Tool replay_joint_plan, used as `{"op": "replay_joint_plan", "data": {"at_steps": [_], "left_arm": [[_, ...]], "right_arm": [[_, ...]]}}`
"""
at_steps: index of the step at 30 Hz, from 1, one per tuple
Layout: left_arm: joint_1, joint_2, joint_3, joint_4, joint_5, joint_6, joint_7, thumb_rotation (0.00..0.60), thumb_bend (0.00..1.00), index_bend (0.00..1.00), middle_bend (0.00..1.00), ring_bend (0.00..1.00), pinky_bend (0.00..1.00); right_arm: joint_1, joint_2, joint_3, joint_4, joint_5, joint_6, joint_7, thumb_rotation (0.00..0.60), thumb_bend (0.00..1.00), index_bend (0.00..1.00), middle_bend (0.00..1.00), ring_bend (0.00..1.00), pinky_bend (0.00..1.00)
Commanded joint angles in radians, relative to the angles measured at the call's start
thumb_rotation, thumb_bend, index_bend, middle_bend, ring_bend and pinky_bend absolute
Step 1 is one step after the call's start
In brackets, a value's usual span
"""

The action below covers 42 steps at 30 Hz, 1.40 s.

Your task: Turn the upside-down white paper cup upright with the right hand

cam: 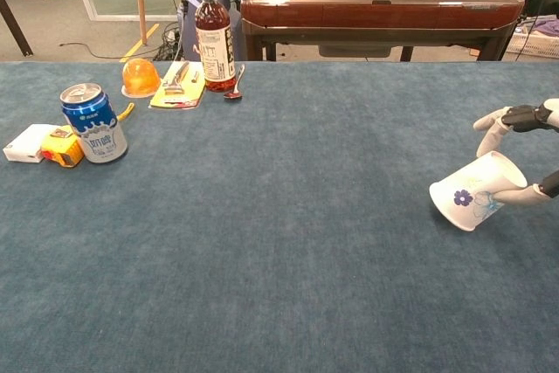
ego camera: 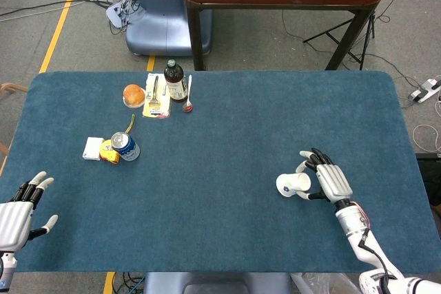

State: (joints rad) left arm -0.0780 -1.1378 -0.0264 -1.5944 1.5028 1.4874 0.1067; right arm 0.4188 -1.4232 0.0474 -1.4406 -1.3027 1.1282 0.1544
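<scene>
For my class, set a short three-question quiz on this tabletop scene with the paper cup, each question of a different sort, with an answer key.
1. True or false: the white paper cup stands upright on the blue table.
2. Which robot hand holds the cup?
A. left robot hand
B. right robot hand
C. neither
3. Fill in: the drink can stands beside a small ____ box.

Key:
1. False; it is tilted, its mouth pointing to the robot's left.
2. B
3. yellow
</scene>
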Motion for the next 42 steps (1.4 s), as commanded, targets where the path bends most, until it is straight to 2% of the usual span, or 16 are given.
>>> {"op": "replay_joint_plan", "data": {"at_steps": [1, 3, 6, 14, 19, 25, 33, 42], "left_arm": [[0.0, -0.001, 0.0, 0.001, 0.0, -0.001, 0.002, 0.6, 0.21, 0.16, 0.1, 0.13, 0.45], [-0.001, -0.002, 0.001, 0.001, 0.0, -0.002, 0.003, 0.6, 0.21, 0.16, 0.1, 0.13, 0.45], [-0.002, -0.004, 0.001, 0.002, 0.0, -0.005, 0.005, 0.6, 0.21, 0.16, 0.1, 0.13, 0.45], [-0.004, -0.005, 0.002, 0.002, 0.0, -0.008, 0.006, 0.6, 0.21, 0.16, 0.1, 0.13, 0.45], [-0.005, -0.005, 0.002, 0.002, 0.001, -0.01, 0.005, 0.6, 0.21, 0.16, 0.1, 0.13, 0.45], [-0.005, -0.003, 0.002, 0.001, 0.0, -0.008, 0.002, 0.6, 0.21, 0.16, 0.1, 0.13, 0.45], [-0.003, 0.0, 0.002, -0.001, 0.001, -0.005, -0.003, 0.6, 0.21, 0.16, 0.1, 0.13, 0.45], [-0.002, 0.003, 0.002, -0.004, 0.0, -0.004, -0.007, 0.6, 0.21, 0.16, 0.1, 0.13, 0.45]], "right_arm": [[-0.01, 0.015, -0.001, -0.008, -0.001, 0.009, -0.041, 0.6, 0.09, 0.39, 0.13, 0.0, 0.1], [-0.015, 0.03, 0.001, -0.024, 0.007, 0.01, -0.067, 0.6, 0.06, 0.32, 0.11, 0.0, 0.09], [-0.025, 0.059, 0.007, -0.059, 0.02, 0.02, -0.108, 0.6, 0.04, 0.27, 0.1, 0.0, 0.09], [-0.033, 0.14, 0.028, -0.184, 0.067, 0.031, -0.243, 0.6, 0.03, 0.26, 0.1, 0.0, 0.08], [-0.001, 0.186, 0.029, -0.262, 0.118, 0.001, -0.438, 0.6, 0.03, 0.26, 0.1, 0.0, 0.07], [0.054, 0.212, 0.033, -0.355, 0.245, -0.048, -0.658, 0.6, 0.03, 0.26, 0.06, 0.0, 0.04], [0.113, 0.198, 0.023, -0.41, 0.391, -0.065, -0.82, 0.6, 0.0, 0.26, 0.04, 0.0, 0.02], [0.156, 0.125, 0.004, -0.361, 0.484, -0.051, -0.91, 0.6, 0.0, 0.26, 0.04, 0.0, 0.01]]}}
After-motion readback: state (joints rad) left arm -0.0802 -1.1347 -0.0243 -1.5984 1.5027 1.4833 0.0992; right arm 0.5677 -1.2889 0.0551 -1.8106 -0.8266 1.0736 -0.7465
